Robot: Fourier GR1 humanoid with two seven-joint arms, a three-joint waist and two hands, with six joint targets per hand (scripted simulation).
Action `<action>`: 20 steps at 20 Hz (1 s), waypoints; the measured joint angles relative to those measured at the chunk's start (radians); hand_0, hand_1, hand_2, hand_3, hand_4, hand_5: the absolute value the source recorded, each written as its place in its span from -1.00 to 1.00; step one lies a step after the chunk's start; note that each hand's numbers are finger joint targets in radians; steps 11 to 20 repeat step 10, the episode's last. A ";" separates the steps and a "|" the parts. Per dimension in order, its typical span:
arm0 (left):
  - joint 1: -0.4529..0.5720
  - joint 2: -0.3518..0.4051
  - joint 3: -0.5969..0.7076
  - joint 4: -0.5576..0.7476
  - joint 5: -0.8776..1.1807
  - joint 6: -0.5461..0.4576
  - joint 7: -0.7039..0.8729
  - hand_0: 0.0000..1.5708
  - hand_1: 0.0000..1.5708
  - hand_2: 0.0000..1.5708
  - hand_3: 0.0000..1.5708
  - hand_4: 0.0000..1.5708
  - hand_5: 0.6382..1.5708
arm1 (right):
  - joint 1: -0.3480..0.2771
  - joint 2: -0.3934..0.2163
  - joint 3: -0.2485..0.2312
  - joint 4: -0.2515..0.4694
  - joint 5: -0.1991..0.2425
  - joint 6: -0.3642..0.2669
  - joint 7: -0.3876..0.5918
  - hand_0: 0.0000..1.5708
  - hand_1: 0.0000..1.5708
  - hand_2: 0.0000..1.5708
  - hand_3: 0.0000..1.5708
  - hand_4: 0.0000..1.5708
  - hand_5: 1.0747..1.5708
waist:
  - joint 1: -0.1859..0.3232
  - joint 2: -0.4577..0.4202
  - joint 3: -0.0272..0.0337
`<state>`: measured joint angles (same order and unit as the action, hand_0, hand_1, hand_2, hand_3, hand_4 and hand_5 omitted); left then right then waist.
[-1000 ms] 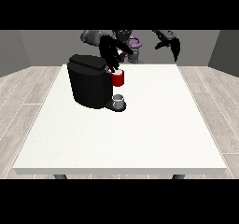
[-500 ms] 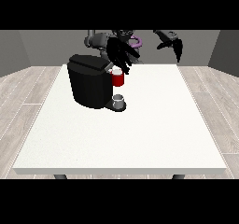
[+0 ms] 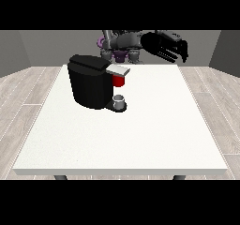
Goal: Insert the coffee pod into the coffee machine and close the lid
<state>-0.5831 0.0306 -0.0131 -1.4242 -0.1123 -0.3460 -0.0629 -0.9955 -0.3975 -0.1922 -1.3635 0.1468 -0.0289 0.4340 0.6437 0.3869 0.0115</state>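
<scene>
Pod handling is judged from its kind alone, since no pod can be picked out with certainty. A small grey thing [image 3: 120, 100] is seen at the foot of the machine [image 3: 91, 81], but it cannot be told for the pod. Such a pod would be expected to be light, rigid at the rim and thin in the wall, smooth and easily tipped. It would best be pinched across the rim or taken at opposite sides, not squeezed at mid-height. The hand at the view's right [image 3: 168, 48] is held up over the far edge of the table [image 3: 154, 139], with its fingers loosely spread and hanging and nothing held in them. From that hand the machine lies well apart, towards the view's left and nearer the camera. The grey lid [image 3: 118, 70] is seen lying almost flat above a red thing at the machine [image 3: 119, 81], both on the machine's side nearest the hand. The lid would be pressed at its free edge. The other hand is not made out.
</scene>
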 measured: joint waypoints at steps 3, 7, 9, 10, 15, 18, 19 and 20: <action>0.006 -0.005 -0.005 -0.006 -0.003 0.010 0.001 -1.00 -1.00 -1.00 -1.00 -0.58 1.00 | -0.017 0.050 0.038 0.007 -0.002 0.000 -0.074 -1.00 -1.00 -1.00 -1.00 -1.00 1.00 | -0.017 -0.005 -0.0063; 0.055 -0.006 0.001 -0.002 -0.003 0.018 -0.009 -1.00 -1.00 -1.00 -1.00 -0.66 1.00 | 0.013 0.137 0.103 -0.006 0.000 -0.007 -0.165 -1.00 -1.00 -1.00 -1.00 -0.77 1.00 | -0.071 -0.049 -0.0098; 0.079 -0.005 0.010 -0.002 0.003 0.023 -0.005 -1.00 -1.00 -1.00 -1.00 -0.66 1.00 | 0.036 0.183 0.134 -0.007 0.002 -0.014 -0.205 -1.00 -1.00 -1.00 -1.00 -0.67 1.00 | -0.102 -0.077 -0.0105; 0.091 0.004 0.025 0.000 0.011 0.022 -0.007 -1.00 -1.00 -1.00 -1.00 -0.66 1.00 | 0.057 0.206 0.151 -0.011 0.003 -0.017 -0.232 -1.00 -1.00 -1.00 -1.00 -0.67 1.00 | -0.121 -0.087 -0.0108; 0.091 0.004 0.025 0.000 0.011 0.022 -0.007 -1.00 -1.00 -1.00 -1.00 -0.66 1.00 | 0.057 0.206 0.151 -0.011 0.003 -0.017 -0.232 -1.00 -1.00 -1.00 -1.00 -0.67 1.00 | -0.121 -0.087 -0.0108; 0.091 0.004 0.025 0.000 0.011 0.022 -0.007 -1.00 -1.00 -1.00 -1.00 -0.66 1.00 | 0.057 0.206 0.151 -0.011 0.003 -0.017 -0.232 -1.00 -1.00 -1.00 -1.00 -0.67 1.00 | -0.121 -0.087 -0.0108; 0.091 0.004 0.025 0.000 0.011 0.022 -0.007 -1.00 -1.00 -1.00 -1.00 -0.66 1.00 | 0.057 0.206 0.151 -0.011 0.003 -0.017 -0.232 -1.00 -1.00 -1.00 -1.00 -0.67 1.00 | -0.121 -0.087 -0.0108; 0.091 0.004 0.025 0.000 0.011 0.022 -0.007 -1.00 -1.00 -1.00 -1.00 -0.66 1.00 | 0.057 0.206 0.151 -0.011 0.003 -0.017 -0.232 -1.00 -1.00 -1.00 -1.00 -0.67 1.00 | -0.121 -0.087 -0.0108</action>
